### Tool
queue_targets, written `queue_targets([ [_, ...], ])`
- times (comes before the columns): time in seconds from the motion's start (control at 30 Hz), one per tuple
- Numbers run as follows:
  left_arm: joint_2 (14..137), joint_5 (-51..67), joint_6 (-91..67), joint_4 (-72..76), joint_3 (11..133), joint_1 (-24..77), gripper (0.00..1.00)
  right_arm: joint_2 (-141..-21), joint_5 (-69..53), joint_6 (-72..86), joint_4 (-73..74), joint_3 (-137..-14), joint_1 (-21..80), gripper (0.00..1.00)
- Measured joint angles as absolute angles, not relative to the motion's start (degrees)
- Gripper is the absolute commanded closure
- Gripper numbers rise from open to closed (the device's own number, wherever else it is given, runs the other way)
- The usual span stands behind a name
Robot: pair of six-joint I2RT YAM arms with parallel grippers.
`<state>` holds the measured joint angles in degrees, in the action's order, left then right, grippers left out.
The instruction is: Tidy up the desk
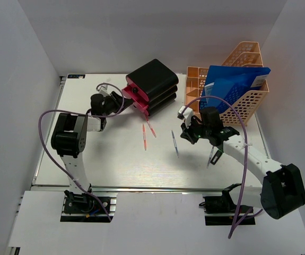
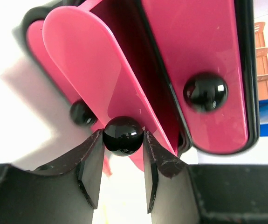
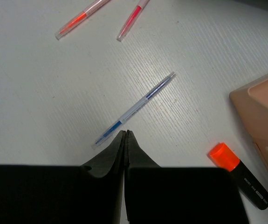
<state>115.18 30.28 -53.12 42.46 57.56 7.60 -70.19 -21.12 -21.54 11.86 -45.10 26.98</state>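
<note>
The white desk (image 1: 88,159) bears several loose pens. My left gripper (image 1: 121,98) is shut on the round black knob (image 2: 122,134) of a pink drawer front (image 2: 92,79) of the black-and-pink drawer box (image 1: 153,84); that drawer stands slightly out. My right gripper (image 3: 126,133) is shut and empty, hovering well above the desk, its tips next to the near end of a blue pen (image 3: 136,108). In the top view the right gripper (image 1: 186,136) is right of that pen (image 1: 175,143).
Two red pens (image 1: 144,137) (image 1: 150,128) lie mid-desk and show in the right wrist view (image 3: 78,18) (image 3: 133,18). Another pen (image 1: 211,155) lies under the right arm. A black highlighter with an orange cap (image 3: 240,176) lies beside the peach mesh rack (image 1: 247,101) holding a blue folder (image 1: 232,85).
</note>
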Motion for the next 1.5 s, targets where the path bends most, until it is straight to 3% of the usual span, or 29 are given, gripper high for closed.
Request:
queue_targets([
  [0.13,111.68,31.22,-51.37,40.66,54.02,6.07,0.75,-70.89,-20.97,-21.63,11.88,-45.1,26.76,1.0],
  [0.27,110.65,32.53,-50.11,38.79,53.56,5.26,0.44,-70.96,-20.91,-21.65,11.88,-45.1,26.57,1.0],
  [0.3,110.65,32.64,-49.71,38.37,53.58,5.19,0.28,-70.98,-20.93,-21.65,11.88,-45.1,26.55,0.97],
  [0.37,110.65,32.91,-49.08,36.84,53.63,5.06,0.21,-71.0,-20.95,-21.71,11.88,-45.1,26.35,0.8],
  [0.47,110.54,33.06,-48.6,33.98,54.13,4.99,0.2,-71.05,-20.91,-22.02,11.92,-45.1,26.06,0.65],
  [0.73,98.56,31.35,-41.98,19.42,54.02,4.62,0.19,-71.42,-20.97,-22.92,12.05,-45.1,25.87,0.56],
  [0.8,92.12,30.15,-38.98,14.35,53.95,4.6,0.23,-71.42,-21.06,-22.94,12.05,-45.1,25.87,0.56],
  [0.87,84.49,28.73,-35.97,9.15,53.23,4.6,0.29,-71.61,-21.28,-22.96,12.1,-45.1,25.87,0.62],
  [0.9,80.79,28.32,-34.81,6.94,52.69,4.6,0.36,-71.83,-21.47,-23.05,12.19,-45.1,25.87,0.65],
  [0.93,76.55,27.79,-33.63,4.27,51.77,4.6,0.62,-72.25,-21.76,-22.9,12.43,-45.1,25.91,0.75],
  [1.03,64.84,27.42,-30.33,-2.24,47.99,4.56,0.92,-74.46,-22.06,-21.89,13.45,-45.34,26.24,0.94],
  [1.1,58.41,27.38,-27.83,-6.22,44.58,4.56,0.93,-76.99,-21.52,-20.91,14.76,-46.41,26.96,0.93],
  [1.17,53.8,27.16,-25.52,-10.02,41.08,4.58,0.8,-80.23,-20.23,-19.84,16.19,-48.34,28.4,0.77],
  [1.2,51.81,26.68,-24.4,-12.64,39.57,4.56,0.68,-82.02,-19.35,-19.44,16.64,-49.43,29.43,0.69],
  [1.23,50.57,26.11,-23.27,-14.74,38.72,4.56,0.45,-83.2,-18.74,-18.9,17.04,-50.24,30.09,0.63],
  [1.27,49.45,25.47,-22.15,-16.78,38.26,4.56,0.37,-84.58,-18.02,-18.44,17.34,-51.2,30.85,0.59],
  [1.37,46.24,23.22,-20.75,-19.84,37.98,4.56,0.29,-88.12,-15.64,-16.93,18.65,-54.39,32.34,0.53],
  [1.47,42.76,21.54,-19.4,-20.49,37.91,4.56,0.28,-91.9,-12.12,-15.18,19.73,-58.46,32.49,0.5],
  [1.5,41.91,21.06,-19.0,-20.6,37.91,4.56,0.28,-93.19,-10.72,-14.63,19.68,-59.64,32.49,0.44],
])
